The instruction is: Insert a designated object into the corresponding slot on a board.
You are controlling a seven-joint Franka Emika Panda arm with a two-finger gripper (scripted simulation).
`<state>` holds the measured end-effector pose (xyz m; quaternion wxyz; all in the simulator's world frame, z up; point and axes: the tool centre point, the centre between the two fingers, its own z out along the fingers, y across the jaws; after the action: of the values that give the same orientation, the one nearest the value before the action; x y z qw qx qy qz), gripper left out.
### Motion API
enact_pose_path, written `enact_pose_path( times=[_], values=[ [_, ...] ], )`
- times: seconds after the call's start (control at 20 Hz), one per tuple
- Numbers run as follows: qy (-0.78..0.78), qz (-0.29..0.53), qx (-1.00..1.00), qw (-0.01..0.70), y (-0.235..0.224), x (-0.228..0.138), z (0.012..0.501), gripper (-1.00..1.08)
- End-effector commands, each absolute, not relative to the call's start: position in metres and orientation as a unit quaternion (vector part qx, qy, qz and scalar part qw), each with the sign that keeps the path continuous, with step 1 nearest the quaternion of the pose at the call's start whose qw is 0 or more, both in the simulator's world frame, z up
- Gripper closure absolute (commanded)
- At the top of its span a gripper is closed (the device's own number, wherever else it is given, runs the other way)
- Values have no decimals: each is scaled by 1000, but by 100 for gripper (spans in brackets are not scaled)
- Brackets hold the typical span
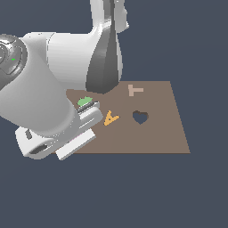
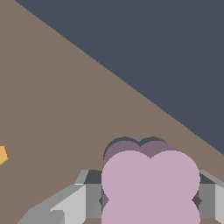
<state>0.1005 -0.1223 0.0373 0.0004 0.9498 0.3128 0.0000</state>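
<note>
In the wrist view my gripper [image 2: 151, 199] is shut on the lilac clover-shaped piece [image 2: 151, 183], with a grey finger [image 2: 89, 199] on either side. The piece hangs just above the brown board [image 2: 52, 109], and a thin dark lobed rim of the slot [image 2: 119, 142] shows just past its edge. The rest of the slot is hidden under the piece. In the exterior view the arm covers the gripper, the lilac piece and the slot at the left of the board [image 1: 156, 133].
A green piece [image 1: 84, 101] lies at the board's left, beside the arm. An orange A-shaped piece [image 1: 110, 118] lies mid-board and also shows in the wrist view [image 2: 2, 154]. A dark heart-shaped hole [image 1: 140, 117] and a pale T-shaped piece [image 1: 135, 90] lie further right.
</note>
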Motion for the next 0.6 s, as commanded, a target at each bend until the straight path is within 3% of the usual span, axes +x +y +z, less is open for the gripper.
enact_pose_path(
  times=[0.0,0.1,0.15,0.55],
  values=[
    [313,0,950,1,-122,101,32,108],
    [313,0,950,1,-122,101,31,108],
    [313,0,950,1,-122,101,31,-92],
    [313,0,950,1,-122,101,31,-92]
  ],
)
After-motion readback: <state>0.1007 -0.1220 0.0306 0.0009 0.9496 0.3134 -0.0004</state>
